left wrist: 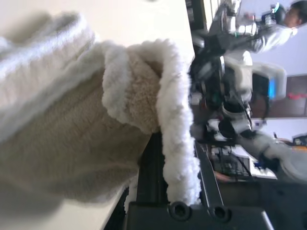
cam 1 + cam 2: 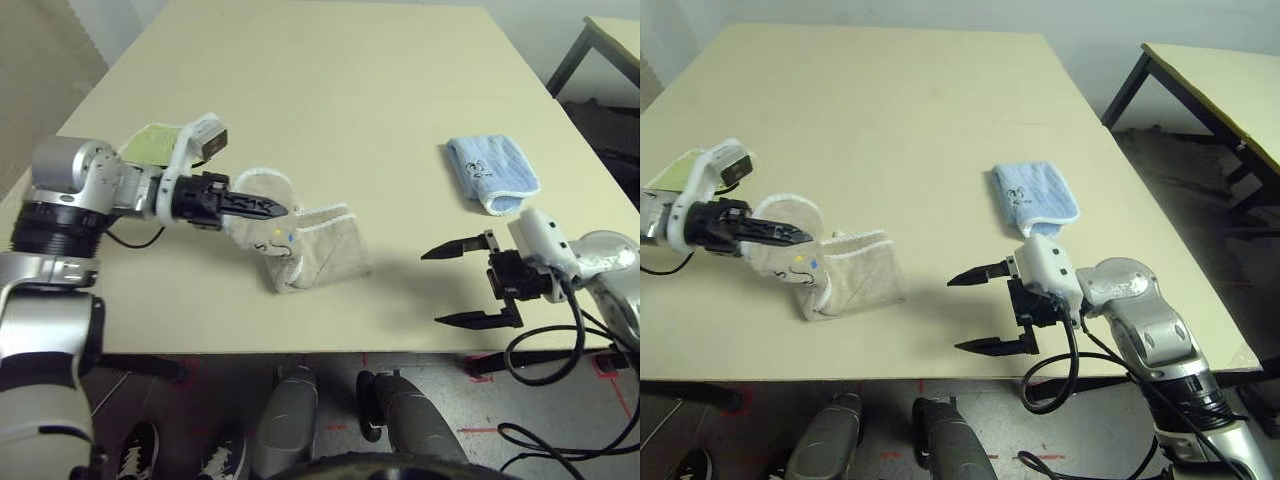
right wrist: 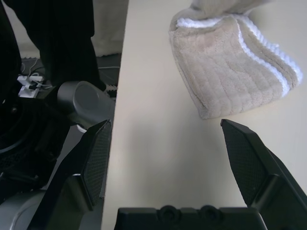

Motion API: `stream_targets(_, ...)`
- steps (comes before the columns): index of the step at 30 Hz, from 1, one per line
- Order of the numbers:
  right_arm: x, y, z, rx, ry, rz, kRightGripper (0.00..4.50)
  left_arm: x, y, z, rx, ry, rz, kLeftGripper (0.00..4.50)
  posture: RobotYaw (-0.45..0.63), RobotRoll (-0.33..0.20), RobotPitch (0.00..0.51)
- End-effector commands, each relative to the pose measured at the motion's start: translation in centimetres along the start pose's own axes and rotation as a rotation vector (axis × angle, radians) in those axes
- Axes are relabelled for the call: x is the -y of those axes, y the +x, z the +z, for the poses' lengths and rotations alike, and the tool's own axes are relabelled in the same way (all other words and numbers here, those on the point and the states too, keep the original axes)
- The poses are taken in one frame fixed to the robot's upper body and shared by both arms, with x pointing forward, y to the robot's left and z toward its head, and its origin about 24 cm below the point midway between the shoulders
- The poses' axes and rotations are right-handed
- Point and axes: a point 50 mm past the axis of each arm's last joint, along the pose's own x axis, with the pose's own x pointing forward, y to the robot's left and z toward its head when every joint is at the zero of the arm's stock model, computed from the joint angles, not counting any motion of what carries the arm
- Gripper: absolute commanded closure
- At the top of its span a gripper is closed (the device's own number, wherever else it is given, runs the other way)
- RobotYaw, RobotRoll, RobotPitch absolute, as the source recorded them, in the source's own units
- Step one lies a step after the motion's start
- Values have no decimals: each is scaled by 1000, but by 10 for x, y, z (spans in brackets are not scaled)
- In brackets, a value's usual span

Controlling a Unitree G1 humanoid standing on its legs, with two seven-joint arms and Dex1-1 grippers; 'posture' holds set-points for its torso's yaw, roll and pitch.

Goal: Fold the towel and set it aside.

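The beige towel (image 2: 305, 250) lies bunched and partly folded near the table's front edge, left of centre, with its white edging showing. My left gripper (image 2: 272, 209) is shut on a raised fold of its upper edge, and the fluffy white hem (image 1: 175, 143) is pinched between the fingers. My right gripper (image 2: 433, 288) hovers open over the front edge to the right, well apart from the towel. From the right wrist, its fingers (image 3: 96, 158) stand wide, with the towel (image 3: 230, 72) ahead of them on the tabletop.
A folded light-blue towel (image 2: 490, 172) lies at the right of the table, beyond my right gripper. A lime-green towel (image 2: 150, 142) sits at the left behind my left wrist. A second table (image 2: 1220, 90) stands off to the right.
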Motion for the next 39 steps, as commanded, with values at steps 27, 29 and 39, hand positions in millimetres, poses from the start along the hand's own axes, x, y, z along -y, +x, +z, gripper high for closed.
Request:
stream_targets(27,-5,3,1,7,-7,-10,0,-2,85,-3,8,-42,11,1990,17,0,148)
stream_targets(29,-4,3,1,9,-8,-12,0,-3,86,-3,12,-43,16,1348,18,0,145)
stream_targets(39,-1,9,4,22,-14,-8,0,-6,88,-9,-1,-51,20,26,23,0,140)
